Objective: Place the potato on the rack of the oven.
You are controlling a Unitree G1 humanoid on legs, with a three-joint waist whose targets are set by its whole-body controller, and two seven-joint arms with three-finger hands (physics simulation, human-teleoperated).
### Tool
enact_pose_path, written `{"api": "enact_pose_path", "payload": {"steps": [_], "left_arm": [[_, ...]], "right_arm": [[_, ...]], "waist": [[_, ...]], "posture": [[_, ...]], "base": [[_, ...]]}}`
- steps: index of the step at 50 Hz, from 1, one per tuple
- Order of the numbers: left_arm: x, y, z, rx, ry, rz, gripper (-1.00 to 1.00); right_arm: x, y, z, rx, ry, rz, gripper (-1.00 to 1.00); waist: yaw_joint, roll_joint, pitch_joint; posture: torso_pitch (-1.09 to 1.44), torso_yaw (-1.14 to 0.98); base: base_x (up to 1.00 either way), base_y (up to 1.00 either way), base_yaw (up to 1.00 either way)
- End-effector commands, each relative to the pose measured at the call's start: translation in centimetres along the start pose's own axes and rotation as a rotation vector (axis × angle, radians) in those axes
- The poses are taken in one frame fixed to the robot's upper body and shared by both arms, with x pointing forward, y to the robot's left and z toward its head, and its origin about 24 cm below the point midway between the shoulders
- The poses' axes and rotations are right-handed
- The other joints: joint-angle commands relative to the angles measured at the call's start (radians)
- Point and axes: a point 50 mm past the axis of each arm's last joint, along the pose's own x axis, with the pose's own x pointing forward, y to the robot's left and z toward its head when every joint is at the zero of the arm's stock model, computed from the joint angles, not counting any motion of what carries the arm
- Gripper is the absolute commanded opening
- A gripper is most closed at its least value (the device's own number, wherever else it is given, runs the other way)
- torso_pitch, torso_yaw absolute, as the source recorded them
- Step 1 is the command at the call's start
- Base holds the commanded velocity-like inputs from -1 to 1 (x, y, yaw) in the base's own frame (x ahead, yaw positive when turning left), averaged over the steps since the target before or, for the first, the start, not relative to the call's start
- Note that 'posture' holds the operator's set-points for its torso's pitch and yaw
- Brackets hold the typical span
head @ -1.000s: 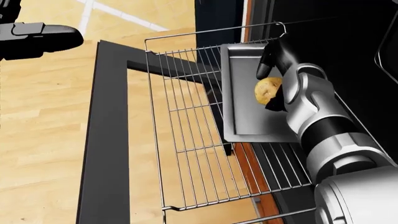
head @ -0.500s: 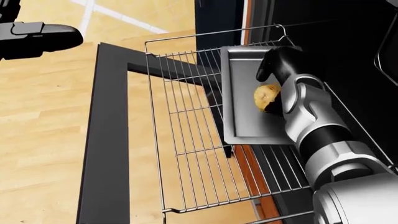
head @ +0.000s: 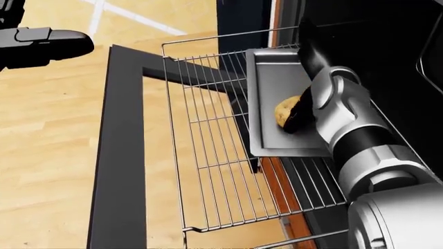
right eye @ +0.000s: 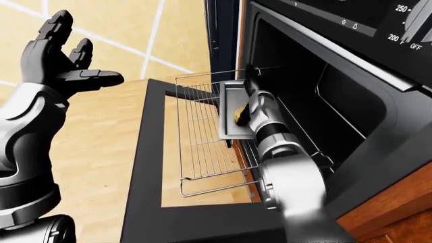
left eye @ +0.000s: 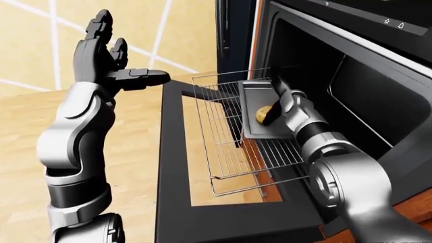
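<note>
light wood floor [left eye: 27,131] crossed by pale lines. dark cabinet panel [left eye: 233,35] rises at top centre. orange-brown wooden trim [right eye: 398,202] at lower right.

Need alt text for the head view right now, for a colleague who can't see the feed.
The robot's right hand reaches over a metal tray on the pulled-out oven rack, its dark fingers spread around a potato that lies on the tray. The oven door hangs open over a wooden floor, and the left hand shows at the top left, open.

Right hand [head: 303,83] touches potato [head: 284,111] on tray [head: 270,78] atop rack [head: 207,155].
</note>
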Motion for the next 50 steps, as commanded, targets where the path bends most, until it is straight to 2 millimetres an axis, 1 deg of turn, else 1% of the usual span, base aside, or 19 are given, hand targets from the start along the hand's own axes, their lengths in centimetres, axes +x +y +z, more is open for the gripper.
{"api": "enact_pose_path", "payload": {"steps": [1,4,7,9,12,16,18,20,27,29,32,34,39,40,41,43,47,50], "left_arm": [[-0.1,-0.1,2.1,0.005,-0.097,-0.006,1.0],[0.0,-0.3,2.0,0.011,-0.094,-0.008,1.0],[0.0,-0.4,1.9,0.018,-0.09,-0.006,1.0],[-0.1,-0.4,2.0,0.017,-0.091,-0.004,1.0],[0.0,-0.2,1.9,0.02,-0.089,0.002,1.0],[0.2,-0.2,1.5,0.025,-0.083,0.011,1.0],[0.2,0.0,1.3,0.027,-0.077,0.024,1.0],[0.3,0.2,1.2,0.023,-0.071,0.04,1.0],[0.8,0.9,0.2,0.06,-0.047,0.085,1.0],[0.9,1.0,-0.1,0.074,-0.039,0.095,1.0],[1.0,0.9,-0.5,0.093,-0.029,0.102,1.0],[1.2,1.1,-0.4,0.099,-0.026,0.121,1.0],[1.3,1.2,-0.6,0.133,-0.021,0.135,1.0],[1.3,1.3,-1.1,0.168,-0.018,0.152,1.0],[1.3,1.3,-1.4,0.162,-0.014,0.146,1.0],[1.2,1.1,-1.2,0.164,-0.013,0.145,1.0],[1.0,1.3,-1.2,0.174,-0.015,0.147,1.0],[1.0,1.5,-0.8,0.178,-0.035,0.159,1.0]], "right_arm": [[0.1,-3.0,2.2,0.065,-0.074,-0.076,1.0],[0.1,-4.0,2.8,0.103,-0.093,-0.063,1.0],[0.0,-4.3,3.5,0.174,-0.121,-0.033,1.0],[0.0,-4.3,3.9,0.197,-0.137,-0.019,1.0],[-0.1,-4.8,4.8,0.236,-0.166,-0.005,1.0],[-0.3,-5.6,5.7,0.357,-0.193,0.023,1.0],[-0.4,-5.6,6.1,0.451,-0.204,0.057,1.0],[-0.4,-5.5,6.0,0.521,-0.201,0.082,1.0],[-0.8,-5.1,7.0,0.645,-0.245,0.108,1.0],[-1.1,-4.7,7.0,0.686,-0.262,0.107,1.0],[-1.7,-4.7,7.5,0.71,-0.291,0.101,1.0],[-2.2,-4.9,7.9,0.725,-0.31,0.102,1.0],[-3.8,-5.2,8.2,0.794,-0.351,0.065,1.0],[-4.3,-5.6,8.2,0.823,-0.363,0.048,1.0],[-4.8,-5.8,8.3,0.81,-0.381,0.03,1.0],[-5.5,-5.9,8.4,0.815,-0.39,0.022,1.0],[-6.6,-6.8,8.9,0.842,-0.424,0.0,1.0],[-7.3,-7.9,9.2,0.827,-0.45,-0.031,1.0]], "waist": [[0.001,0.001,-0.033],[0.0,0.001,-0.032],[0.0,0.001,-0.032],[-0.001,0.001,-0.031],[-0.002,0.0,-0.032],[-0.002,0.001,-0.032],[-0.001,0.002,-0.031],[-0.001,0.002,-0.031],[-0.002,0.001,-0.031],[-0.001,0.001,-0.031],[0.0,0.001,-0.031],[0.001,0.0,-0.031],[0.002,-0.001,-0.027],[0.002,-0.001,-0.027],[0.003,-0.002,-0.026],[0.004,-0.003,-0.026],[0.002,-0.003,-0.026],[0.0,-0.004,-0.025]], "posture": [[0.0,0.0],[0.0,0.0],[0.0,0.0],[0.0,0.0],[0.0,0.0],[0.0,0.0],[0.0,0.0],[0.0,0.0],[0.0,0.0],[0.0,0.0],[0.0,0.0],[0.0,0.0],[0.0,0.0],[0.0,0.0],[0.0,0.0],[0.0,0.0],[0.0,0.0],[0.0,0.0]], "base": [[0.0,0.0,0.0],[0.0,0.0,0.0],[0.0,0.0,0.0],[0.0,0.0,0.0],[0.0,0.0,0.0],[0.0,0.0,0.0],[0.0,0.0,0.0],[0.0,0.0,0.0],[0.0,0.0,0.0],[0.0,0.0,0.0],[0.0,0.0,0.0],[0.0,0.0,0.0],[0.0,0.0,0.0],[0.0,0.0,0.0],[0.0,0.0,0.0],[0.0,0.0,0.0],[0.0,0.0,0.0],[0.0,0.0,0.0]]}}
